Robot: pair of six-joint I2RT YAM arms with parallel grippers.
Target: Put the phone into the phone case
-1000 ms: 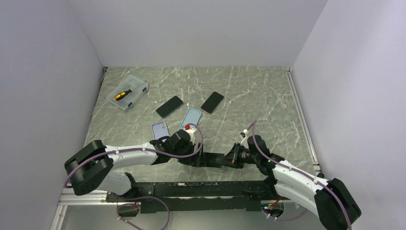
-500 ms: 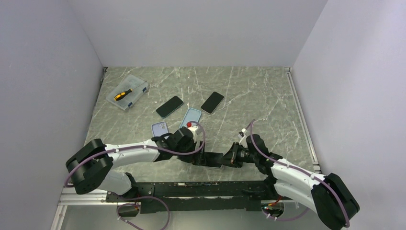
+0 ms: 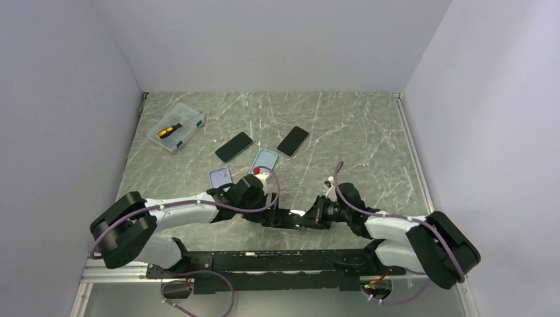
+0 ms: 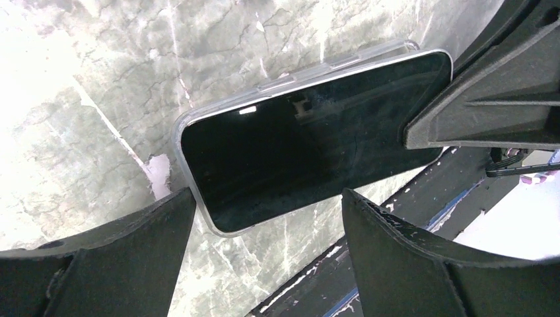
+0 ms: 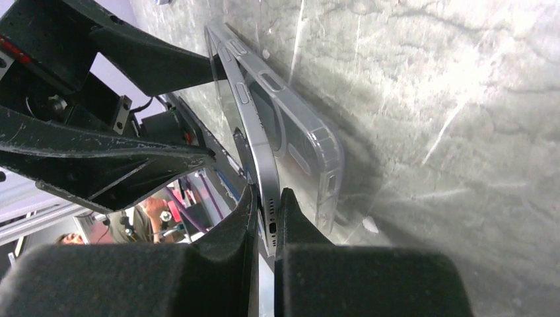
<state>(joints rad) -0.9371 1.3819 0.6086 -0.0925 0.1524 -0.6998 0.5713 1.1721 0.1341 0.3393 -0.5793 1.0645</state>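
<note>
1. Phone [image 4: 310, 142] lay screen-up on the tabletop [image 3: 343, 125] by the near edge, between the two arms. Its long axis ran left to right in the top view.
2. Its port end pointed at the right tool [image 5: 267, 193], and its other end at the left tool [image 4: 267, 198].
3. The clear case [image 5: 310, 142] sat under the phone. The right wrist view showed the port end raised out of the case, with a wedge of gap between them. The far end looked seated, though I cannot tell how fully.
4. The right tool was clamped on the thin port end of the phone, one finger on each face.
5. The left tool was spread wide, its fingers [image 4: 99, 264] to either side of the phone's other end. The left wrist view showed no contact between fingers and phone.
6. A clear box [image 3: 175, 127] sat at the far left of the tabletop and held an orange-and-black screwdriver [image 3: 170, 129].
7. Farther back lay a dark handset [image 3: 234, 146] and a second handset [image 3: 292, 140], both angled, with a bluish shell [image 3: 264, 160] between them and nearer the arms.
8. Another shell [image 3: 221, 177] lay just beyond the left arm.
</note>
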